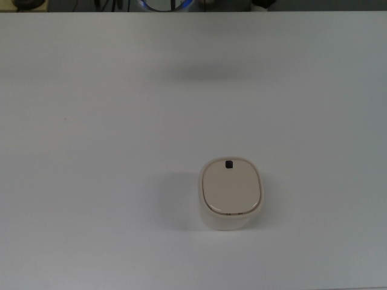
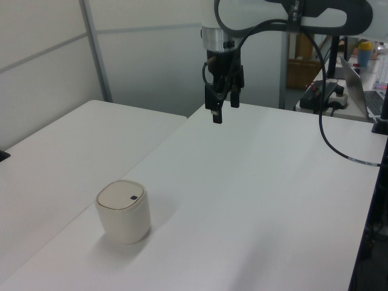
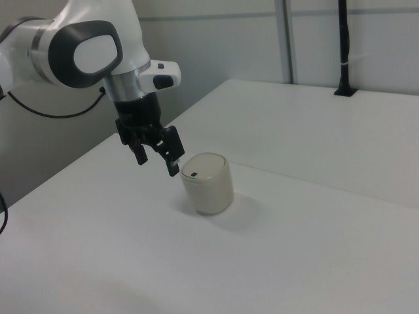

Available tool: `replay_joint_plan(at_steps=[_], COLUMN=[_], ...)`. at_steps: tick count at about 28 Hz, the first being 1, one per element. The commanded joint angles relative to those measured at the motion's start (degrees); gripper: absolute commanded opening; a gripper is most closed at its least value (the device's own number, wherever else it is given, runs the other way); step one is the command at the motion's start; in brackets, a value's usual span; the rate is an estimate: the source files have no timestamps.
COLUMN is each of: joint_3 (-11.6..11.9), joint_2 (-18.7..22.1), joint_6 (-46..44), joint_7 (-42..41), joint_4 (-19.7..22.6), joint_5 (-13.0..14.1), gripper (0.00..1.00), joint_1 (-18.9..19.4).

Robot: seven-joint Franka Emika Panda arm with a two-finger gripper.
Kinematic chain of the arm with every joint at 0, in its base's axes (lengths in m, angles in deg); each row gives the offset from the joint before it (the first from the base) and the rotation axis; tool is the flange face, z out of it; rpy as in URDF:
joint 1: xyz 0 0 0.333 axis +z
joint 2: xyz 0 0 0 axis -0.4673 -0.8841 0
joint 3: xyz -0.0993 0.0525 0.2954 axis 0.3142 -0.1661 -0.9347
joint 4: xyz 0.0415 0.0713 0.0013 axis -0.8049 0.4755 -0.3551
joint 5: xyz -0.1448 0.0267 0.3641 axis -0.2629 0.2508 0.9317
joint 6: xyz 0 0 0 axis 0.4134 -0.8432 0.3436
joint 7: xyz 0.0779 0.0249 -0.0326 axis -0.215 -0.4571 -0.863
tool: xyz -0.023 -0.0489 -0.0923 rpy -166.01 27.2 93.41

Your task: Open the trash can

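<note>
Bin (image 1: 231, 193) — one, lid closed.

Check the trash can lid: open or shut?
Shut. The trash can stands upright on the table with its lid lying flat; the gripper hangs apart from it.

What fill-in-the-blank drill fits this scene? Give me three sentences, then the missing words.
1. The lid of the trash can is ____.
2. The small button at the lid's edge is coloured ____.
3. The gripper hangs in the air and holds ____.

Missing words: shut; black; nothing
</note>
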Motion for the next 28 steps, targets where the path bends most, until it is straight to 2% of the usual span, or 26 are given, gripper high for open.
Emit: replay_joint_plan(at_steps=[1,2,3,4,5,6,10,28], joint_3=[0.5,0.5,0.5,0.5,0.5,0.6,1.6,1.6], joint_2=[0.5,0.5,0.5,0.5,0.5,0.5,0.5,0.4], joint_6=[-1.0,-0.9,-0.9,-0.9,-0.9,-0.9,-0.9,-0.6], joint_7=[-2.2,-2.6,-3.2,-4.1,-5.2,-6.9,-8.6,-8.6], joint_4=[0.0,0.1,0.1,0.1,0.1,0.1,0.1,0.2], joint_5=[0.7,0.8,0.8,0.8,1.0,1.7,3.5,3.5], gripper=[0.86,0.78,0.66,0.44,0.18,0.0,0.0,0.0], joint_1=[0.1,0.1,0.1,0.1,0.1,0.0,-0.3,-0.3])
